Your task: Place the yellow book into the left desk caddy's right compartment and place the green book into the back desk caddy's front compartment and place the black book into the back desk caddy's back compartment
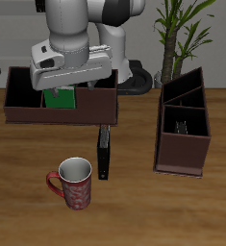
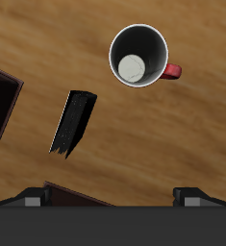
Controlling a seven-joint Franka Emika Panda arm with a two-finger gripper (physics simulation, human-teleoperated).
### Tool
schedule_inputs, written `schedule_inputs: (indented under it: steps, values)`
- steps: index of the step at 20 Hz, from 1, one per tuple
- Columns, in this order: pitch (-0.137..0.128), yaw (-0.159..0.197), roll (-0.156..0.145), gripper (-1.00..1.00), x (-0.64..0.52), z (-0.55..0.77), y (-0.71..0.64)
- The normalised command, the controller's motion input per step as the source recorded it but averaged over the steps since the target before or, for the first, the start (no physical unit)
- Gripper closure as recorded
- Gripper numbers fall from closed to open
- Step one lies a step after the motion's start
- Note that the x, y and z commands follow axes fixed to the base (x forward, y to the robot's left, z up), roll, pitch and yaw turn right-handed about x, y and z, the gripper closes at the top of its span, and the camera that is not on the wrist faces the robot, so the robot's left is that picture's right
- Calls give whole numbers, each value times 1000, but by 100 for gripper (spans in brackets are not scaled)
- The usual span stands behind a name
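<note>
The green book (image 1: 57, 97) stands upright inside the back desk caddy (image 1: 86, 113), near its middle; I cannot tell which pocket holds it. My gripper (image 1: 74, 81) hovers just above it, open and holding nothing. In the wrist view the gripper (image 2: 110, 197) has its fingers spread wide. The black book (image 1: 104, 152) (image 2: 74, 122) stands upright on the table in front of that caddy. The right desk caddy (image 1: 183, 144) stands end on. A small pale shape (image 1: 181, 126) in one of its lower pockets looks like the yellow book, but it is too small to be sure.
A red mug (image 1: 74, 183) (image 2: 140, 55) with a white inside stands near the table's front edge, beside the black book. A potted plant (image 1: 182, 34) rises behind the right desk caddy. A caddy corner (image 2: 3, 108) shows in the wrist view.
</note>
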Motion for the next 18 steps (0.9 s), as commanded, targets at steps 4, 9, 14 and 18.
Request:
schedule_inputs:
  steps: [4, 9, 14, 18]
  values:
    - [-23, 5, 13, -100, 418, -194, 129]
    - [-31, -55, 28, -100, 222, -260, 111]
    - [-69, -81, 17, -100, -23, -197, 270]
    - [-145, -104, 7, -100, -14, -98, 265]
